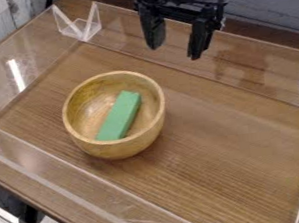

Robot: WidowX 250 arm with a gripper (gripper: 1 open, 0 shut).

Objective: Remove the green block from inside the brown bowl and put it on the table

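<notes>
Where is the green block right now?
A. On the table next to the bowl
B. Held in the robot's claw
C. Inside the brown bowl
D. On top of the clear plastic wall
C. The green block lies slanted inside the brown bowl, while the claw hangs open and empty above the table, farther back and off to the right of the bowl.

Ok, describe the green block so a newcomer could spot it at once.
Find the wood-grain table with clear plastic walls, then the round tan wooden bowl left of centre. The green block lies slanted inside it: a flat bright green bar, the only green thing there.
</notes>
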